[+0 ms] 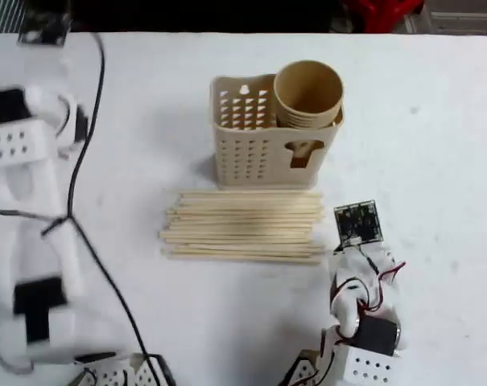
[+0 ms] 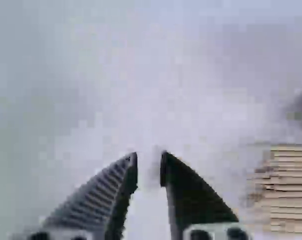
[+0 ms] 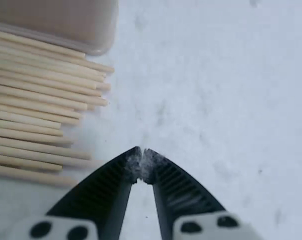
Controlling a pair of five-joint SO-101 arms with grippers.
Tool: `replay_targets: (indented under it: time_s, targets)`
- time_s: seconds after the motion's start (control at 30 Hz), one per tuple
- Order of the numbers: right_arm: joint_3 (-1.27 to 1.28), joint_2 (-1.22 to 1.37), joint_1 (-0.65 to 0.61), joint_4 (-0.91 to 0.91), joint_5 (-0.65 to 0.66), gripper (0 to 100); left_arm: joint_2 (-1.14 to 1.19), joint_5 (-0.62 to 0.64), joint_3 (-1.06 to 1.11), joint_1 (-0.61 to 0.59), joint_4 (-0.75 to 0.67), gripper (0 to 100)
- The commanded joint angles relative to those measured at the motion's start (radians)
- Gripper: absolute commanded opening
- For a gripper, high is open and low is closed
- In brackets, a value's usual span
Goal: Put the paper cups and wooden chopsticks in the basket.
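Cups in, chopsticks still out.
Paper cups (image 1: 308, 92) sit stacked in the basket (image 1: 247, 153); wooden chopsticks (image 1: 243, 226) lie piled on the bench (image 1: 436, 161) just in front of it. Right jaws pressed together, empty, beside the stick ends; left jaws slightly spread, empty.

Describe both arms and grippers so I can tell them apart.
White arms: a black cable crosses the left arm; the right arm has red wires and a dark circuit board. The left gripper and right gripper have black ribbed pointed fingers.
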Motion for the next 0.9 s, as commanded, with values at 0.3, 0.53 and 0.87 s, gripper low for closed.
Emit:
replay_targets:
  time_s: [0.3,0.53,0.87]
  targets:
    - [-0.324,0.303,-0.277,0.116,0.132,1.9,-0.792,-0.206,1.476,-0.010,-0.904,10]
    - [-0.526,0.848,-0.651,0.045,0.123,1.9,-0.966,-0.219,1.614,-0.018,-0.918,10]
    - [-0.706,1.245,-0.811,-0.148,0.209,7.1,-1.162,-0.222,1.795,0.004,-1.053,10]
